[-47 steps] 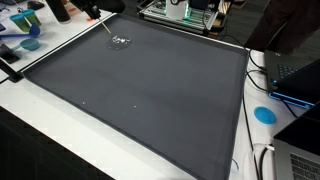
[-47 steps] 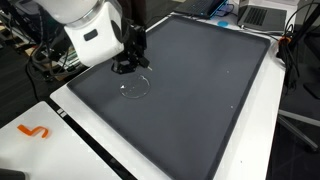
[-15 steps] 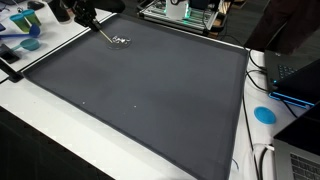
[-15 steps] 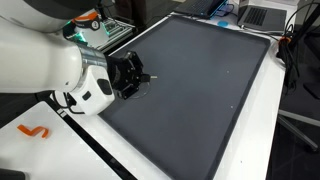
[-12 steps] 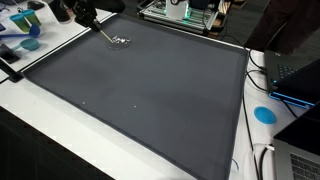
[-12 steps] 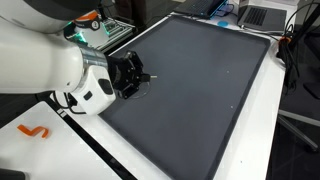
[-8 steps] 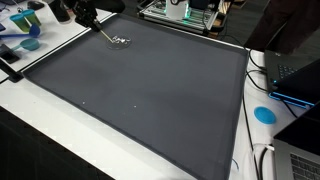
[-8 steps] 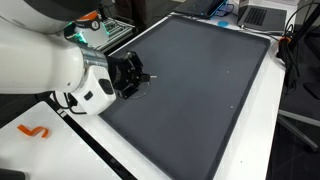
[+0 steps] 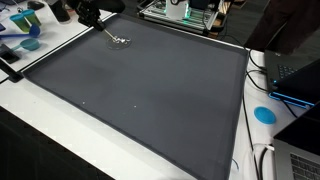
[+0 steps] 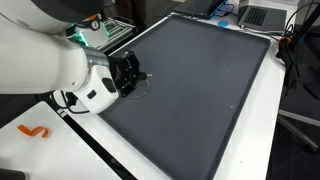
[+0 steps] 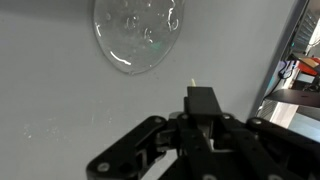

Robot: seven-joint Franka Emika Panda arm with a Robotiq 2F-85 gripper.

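hand: gripper [image 11: 203, 97] low over the mat [image 9: 150, 90]; we read the jaws as closed on a thin stick [image 9: 108, 31] that pokes out past the fingertips; the grip itself is poorly shown in the wrist view
thing: clear disc [image 11: 138, 35] lies flat on the mat just ahead of the fingertips; in an exterior view the stick's far end reaches the clear disc [image 9: 122, 41]; we cannot tell whether they touch
risk, skid: the disc looks light and slick; we judge a sideways shove from the stick would send it sliding away from the hand rather than pinning it
risk, stick: it is thin and held at one end; pressing down too hard could twist it in the jaws or dig its tip into the mat
risk, sight: the disc is see-through and hard to place; an overshoot is easy
edges: mat border and bare table [image 9: 40, 120] lie close behind and beside the hand; blue scoops [image 9: 30, 42] sit beyond that border, well away from the wrist
open room: ahead of the hand the mat runs on wide and bare; the laptop [image 9: 300, 72] is well apart, past the far side
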